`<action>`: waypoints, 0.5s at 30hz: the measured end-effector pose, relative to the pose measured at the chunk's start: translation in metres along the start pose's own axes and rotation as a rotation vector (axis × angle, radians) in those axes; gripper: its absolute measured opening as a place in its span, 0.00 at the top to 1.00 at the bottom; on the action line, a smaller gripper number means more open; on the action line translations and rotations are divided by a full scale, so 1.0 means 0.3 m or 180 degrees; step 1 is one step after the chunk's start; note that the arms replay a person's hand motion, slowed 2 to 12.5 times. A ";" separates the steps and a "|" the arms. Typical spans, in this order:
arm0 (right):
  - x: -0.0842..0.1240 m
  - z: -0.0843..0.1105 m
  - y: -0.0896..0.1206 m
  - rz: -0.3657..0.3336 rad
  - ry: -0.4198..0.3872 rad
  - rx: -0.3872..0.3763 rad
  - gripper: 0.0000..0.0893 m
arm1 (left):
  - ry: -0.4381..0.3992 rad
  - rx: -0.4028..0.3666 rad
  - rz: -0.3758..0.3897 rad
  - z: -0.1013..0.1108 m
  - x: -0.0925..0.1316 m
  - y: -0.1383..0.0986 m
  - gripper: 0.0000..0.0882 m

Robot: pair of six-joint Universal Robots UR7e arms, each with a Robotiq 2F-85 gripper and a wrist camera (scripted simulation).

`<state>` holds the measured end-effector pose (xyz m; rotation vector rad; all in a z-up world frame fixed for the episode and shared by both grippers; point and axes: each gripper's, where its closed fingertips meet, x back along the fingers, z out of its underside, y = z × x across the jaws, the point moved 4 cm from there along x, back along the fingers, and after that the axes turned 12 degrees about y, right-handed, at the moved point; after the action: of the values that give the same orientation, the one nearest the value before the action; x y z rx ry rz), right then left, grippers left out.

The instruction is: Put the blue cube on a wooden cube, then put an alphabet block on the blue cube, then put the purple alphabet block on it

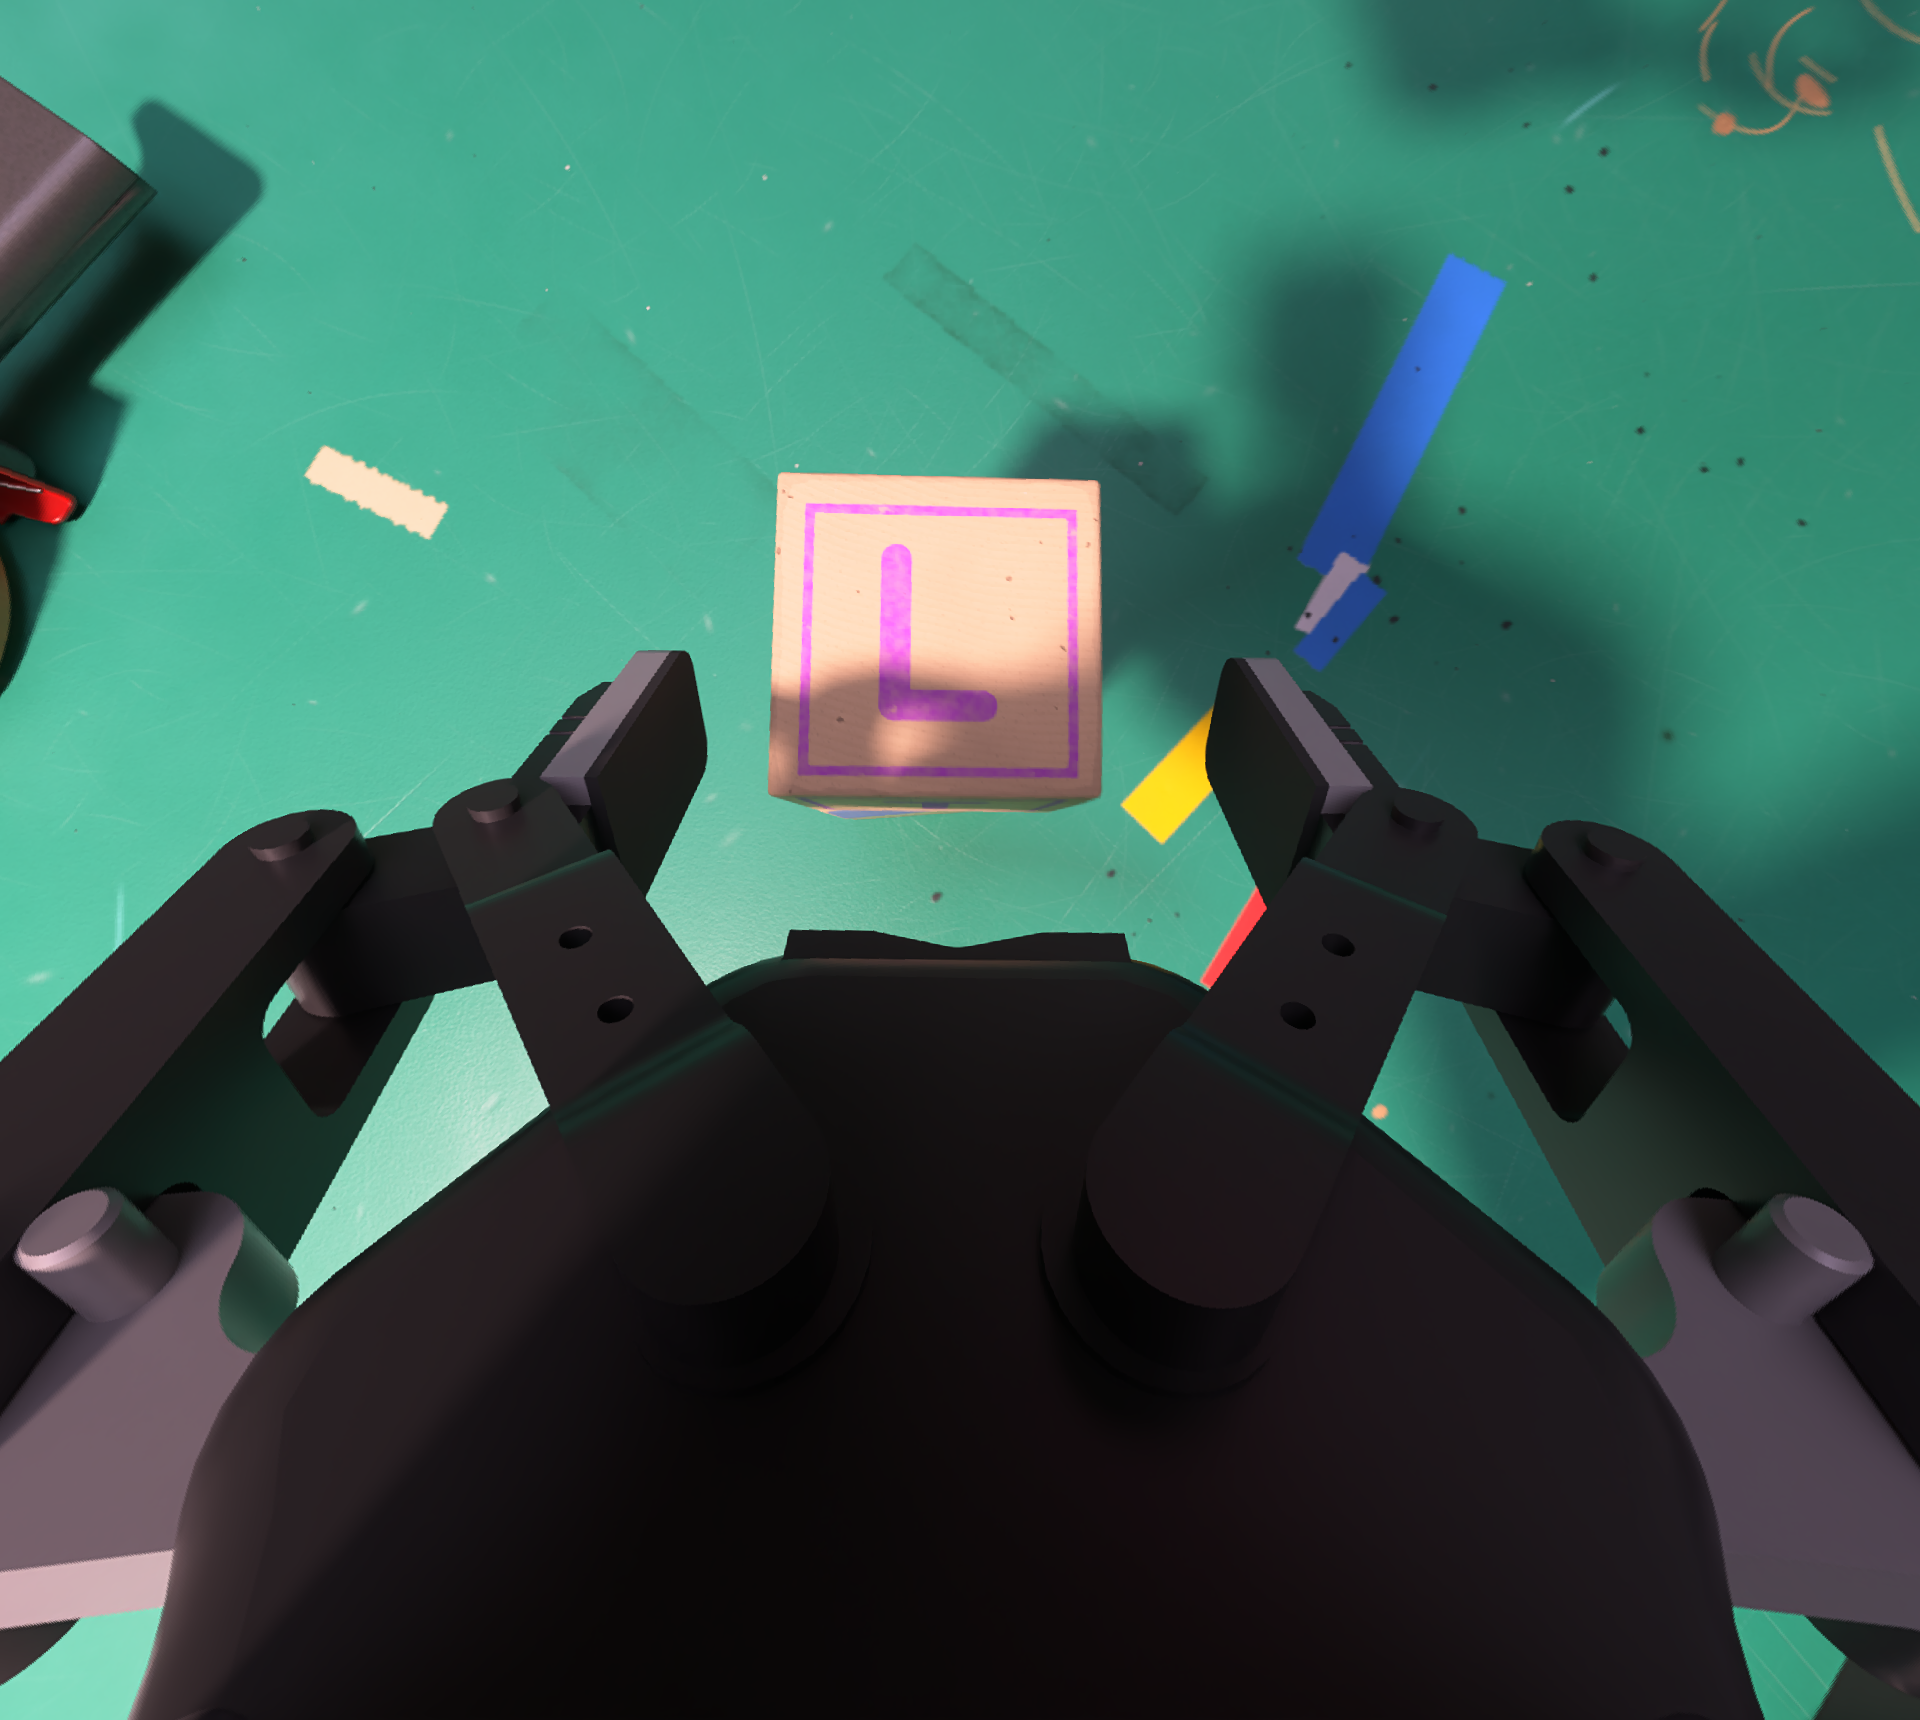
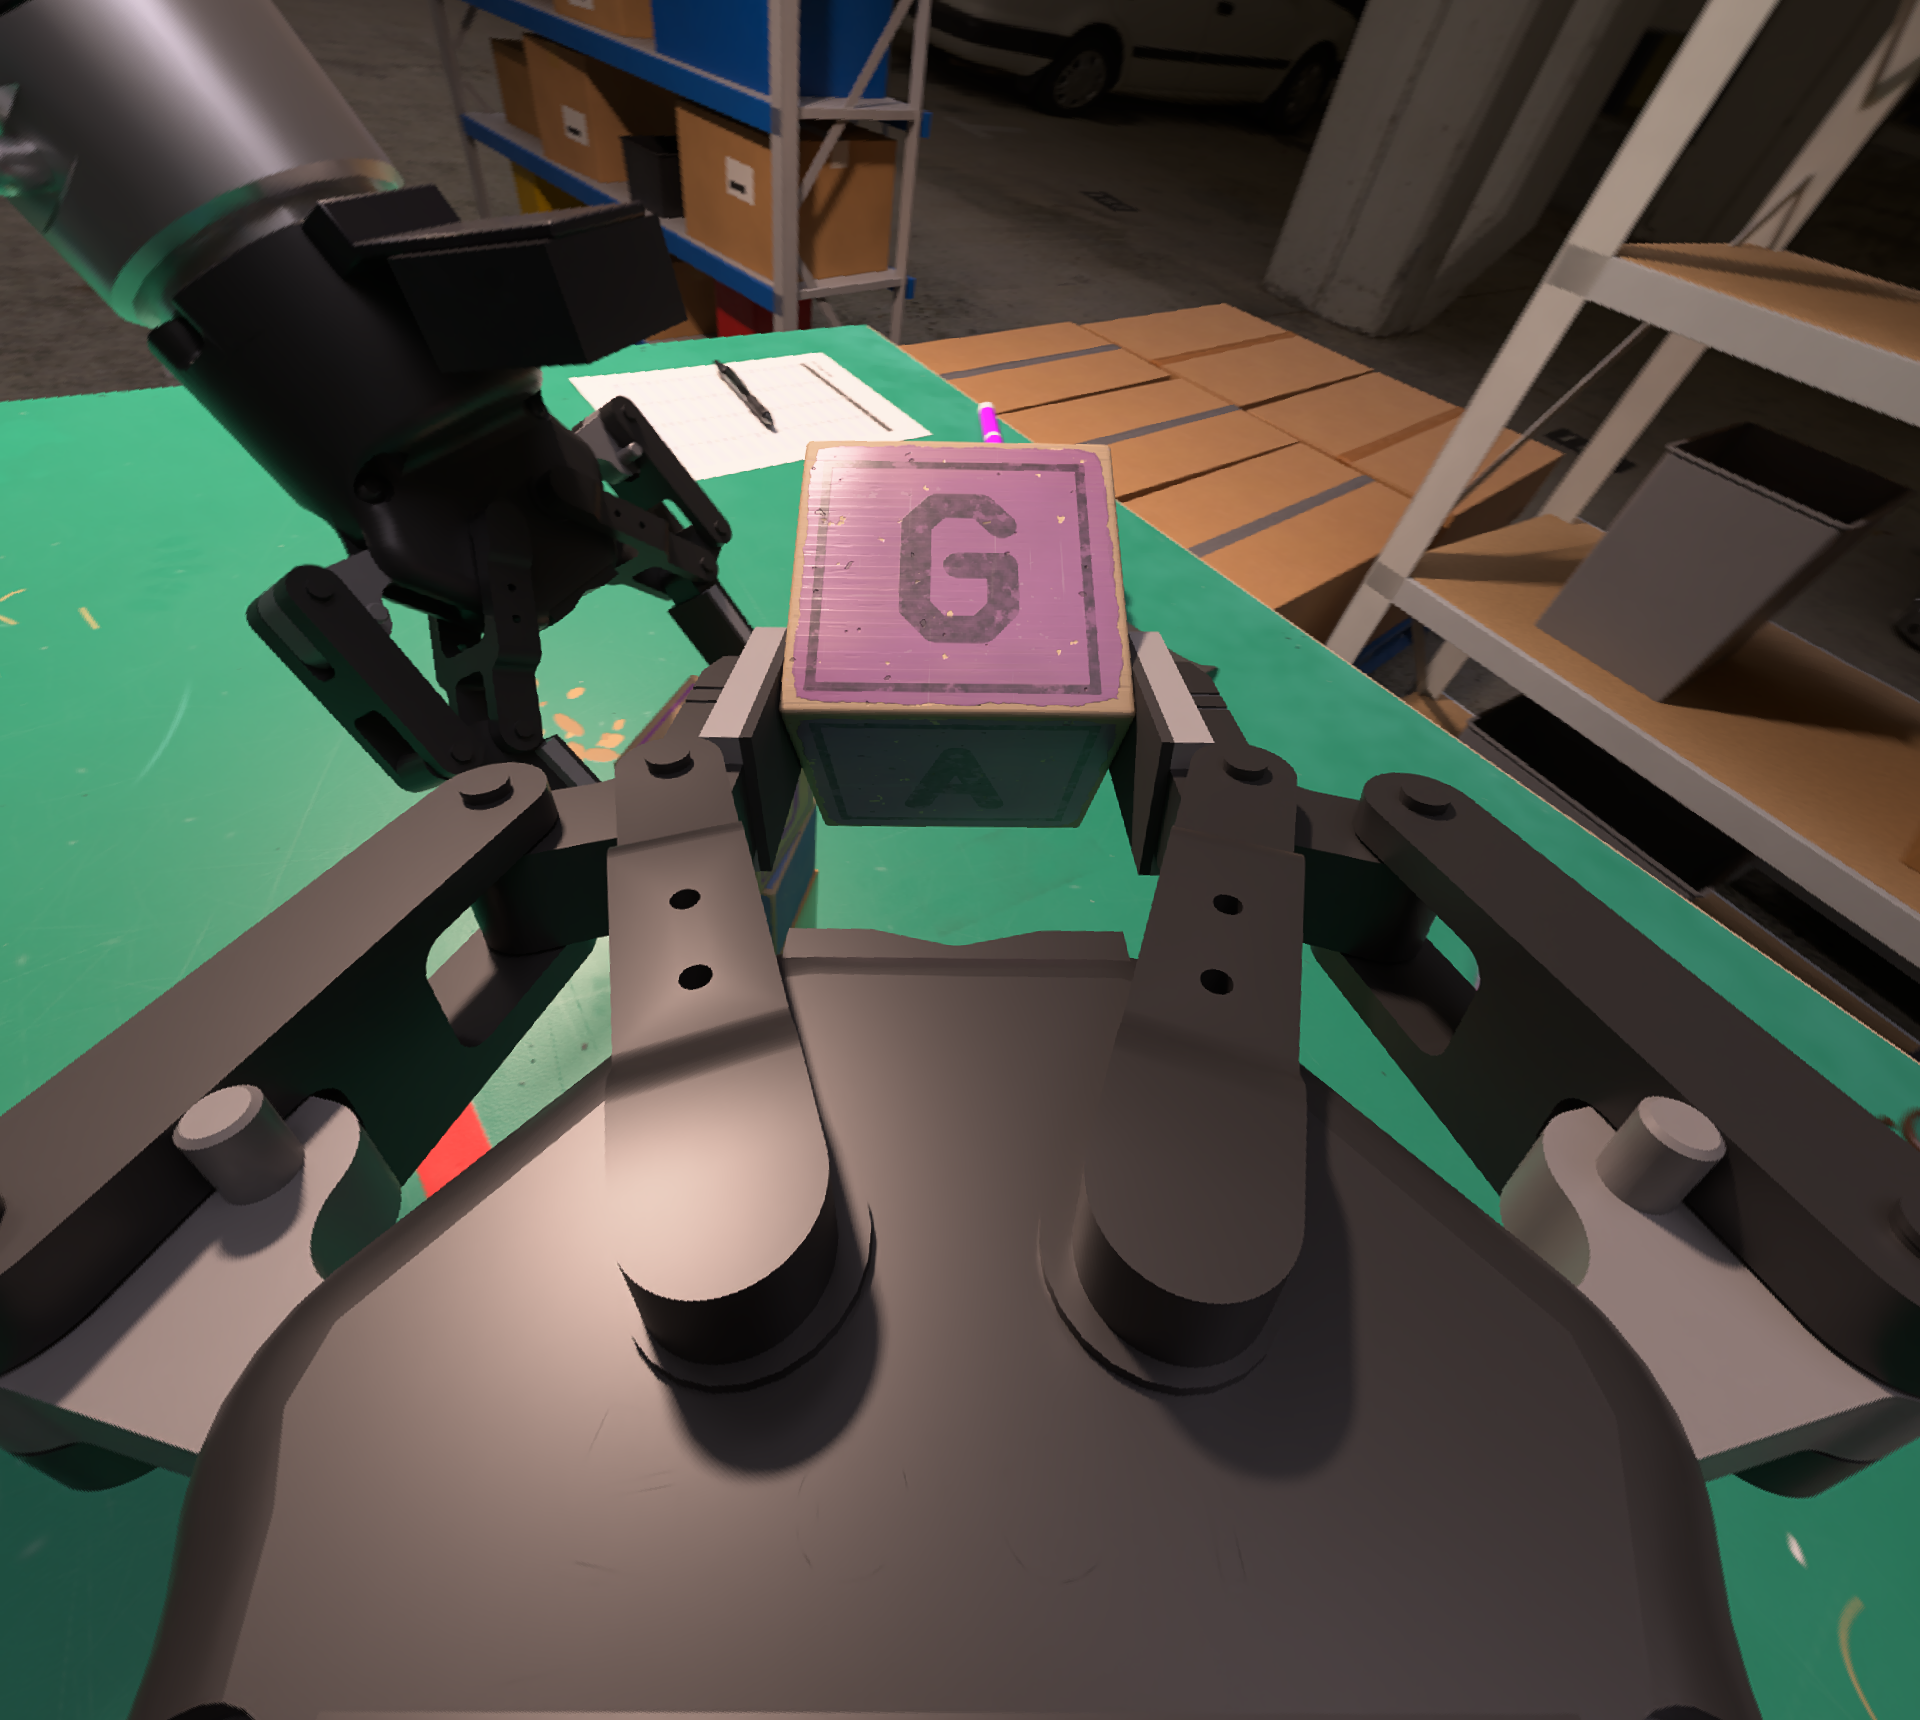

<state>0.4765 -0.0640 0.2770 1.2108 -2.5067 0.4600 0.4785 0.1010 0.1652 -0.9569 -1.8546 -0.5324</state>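
Note:
In the left wrist view a wooden alphabet block [image 1: 933, 636] with a purple letter and border on its top face stands below my left gripper [image 1: 961, 714]. A thin blue edge [image 1: 883, 808] shows under its near side. The left gripper is open and empty, one finger on each side of the block and above it, not touching. In the right wrist view my right gripper [image 2: 956, 704] is shut on the purple alphabet block [image 2: 951, 574], held above the green table [image 2: 135, 735] with its purple face up. The left arm and gripper [image 2: 488, 631] hang to its left.
Flat tape strips lie on the table: blue [image 1: 1403, 423], yellow [image 1: 1169, 787], red [image 1: 1236, 943], cream [image 1: 374, 491]. A grey object [image 1: 52, 216] sits at the left edge. A paper sheet with a pen [image 2: 748, 413] lies at the far end. Cardboard boxes [image 2: 1195, 423] and a shelf [image 2: 1714, 527] stand past the table's right edge.

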 end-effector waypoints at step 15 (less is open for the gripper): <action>-0.219 0.003 0.142 -0.0880 0.0153 0.0126 0.42 | -0.0227 -0.0063 -0.0035 0.111 0.118 -0.001 0.03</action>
<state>0.4813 0.0062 0.2425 1.5144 -2.2534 0.4627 0.4513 0.1378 0.1816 -0.9909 -1.9222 -0.5304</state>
